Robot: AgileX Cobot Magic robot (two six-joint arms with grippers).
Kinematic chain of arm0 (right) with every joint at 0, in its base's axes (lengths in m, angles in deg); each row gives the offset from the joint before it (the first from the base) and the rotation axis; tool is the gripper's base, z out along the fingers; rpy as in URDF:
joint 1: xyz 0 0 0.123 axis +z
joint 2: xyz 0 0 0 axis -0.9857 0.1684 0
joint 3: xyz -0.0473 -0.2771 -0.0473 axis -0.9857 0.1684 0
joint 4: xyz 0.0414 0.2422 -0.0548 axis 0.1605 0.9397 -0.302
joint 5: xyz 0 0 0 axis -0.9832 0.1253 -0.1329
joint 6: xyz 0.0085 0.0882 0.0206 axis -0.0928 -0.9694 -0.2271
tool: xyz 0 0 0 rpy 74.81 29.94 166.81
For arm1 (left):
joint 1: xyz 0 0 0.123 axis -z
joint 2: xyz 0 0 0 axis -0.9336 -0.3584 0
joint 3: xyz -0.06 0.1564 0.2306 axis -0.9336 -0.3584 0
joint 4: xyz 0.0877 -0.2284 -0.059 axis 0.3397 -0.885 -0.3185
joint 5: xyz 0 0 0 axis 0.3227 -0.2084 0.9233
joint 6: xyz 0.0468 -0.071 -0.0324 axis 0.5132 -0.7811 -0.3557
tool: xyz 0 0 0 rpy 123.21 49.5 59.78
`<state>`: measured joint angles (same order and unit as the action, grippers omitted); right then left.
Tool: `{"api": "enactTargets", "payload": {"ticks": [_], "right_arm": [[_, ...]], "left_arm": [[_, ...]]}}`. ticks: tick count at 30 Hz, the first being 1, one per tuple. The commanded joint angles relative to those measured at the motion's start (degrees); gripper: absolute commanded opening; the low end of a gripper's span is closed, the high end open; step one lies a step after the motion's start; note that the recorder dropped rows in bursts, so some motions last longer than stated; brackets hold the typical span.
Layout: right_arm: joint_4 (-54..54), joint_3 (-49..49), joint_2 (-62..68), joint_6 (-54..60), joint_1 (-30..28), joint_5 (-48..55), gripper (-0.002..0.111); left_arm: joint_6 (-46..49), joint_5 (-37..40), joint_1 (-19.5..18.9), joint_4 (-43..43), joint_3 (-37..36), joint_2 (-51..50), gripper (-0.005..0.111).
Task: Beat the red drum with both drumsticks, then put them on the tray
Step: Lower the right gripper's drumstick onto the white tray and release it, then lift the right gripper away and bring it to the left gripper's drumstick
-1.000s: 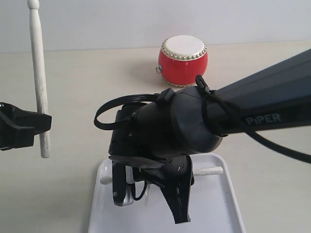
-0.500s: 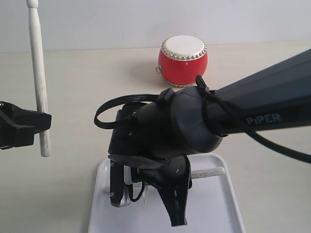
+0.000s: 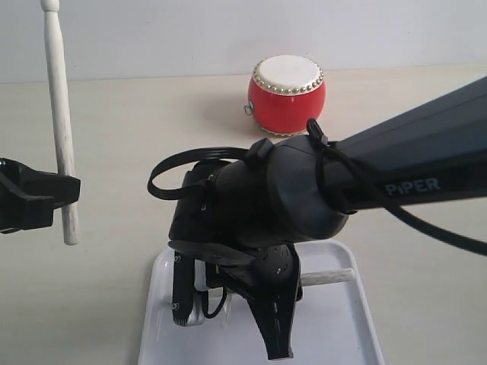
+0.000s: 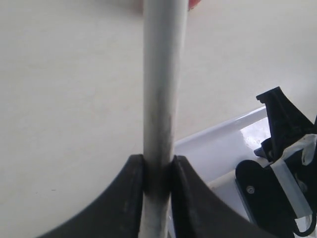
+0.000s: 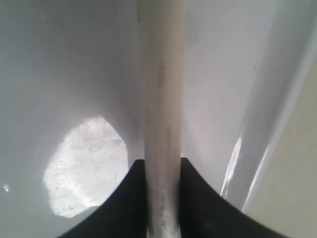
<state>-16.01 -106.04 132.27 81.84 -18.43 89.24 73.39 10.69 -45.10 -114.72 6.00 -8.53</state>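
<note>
The red drum (image 3: 287, 93) stands at the back of the table, its cream head up. My left gripper (image 3: 65, 190) is shut on one drumstick (image 3: 61, 122) and holds it upright at the far left, well off the table. The same drumstick (image 4: 161, 89) sits pinched in the left gripper (image 4: 158, 168). My right gripper (image 3: 228, 315) hangs low over the white tray (image 3: 346, 334), shut on the other drumstick (image 3: 329, 277), which lies level across the tray. Close up, this drumstick (image 5: 161, 89) runs out of the right gripper (image 5: 162, 171) just above the tray floor (image 5: 74, 64).
The right arm (image 3: 396, 163) reaches in from the right and hides the tray's middle. Its cable loop (image 3: 171, 171) sticks out to the left. The tray rim (image 4: 218, 144) lies close beside the right gripper. A pale wall backs the table.
The right gripper has shifted a little over the tray, bringing its drumstick along. The left gripper and its upright stick have stayed put.
</note>
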Motion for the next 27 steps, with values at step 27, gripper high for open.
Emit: {"api": "enactTargets", "payload": {"ticks": [27], "right_arm": [[10.3,6.7,-13.2,-21.8,0.1,-5.0,0.042]], "left_arm": [[-1.1,2.5,0.1,-13.0,-1.0,0.3,0.000]]}}
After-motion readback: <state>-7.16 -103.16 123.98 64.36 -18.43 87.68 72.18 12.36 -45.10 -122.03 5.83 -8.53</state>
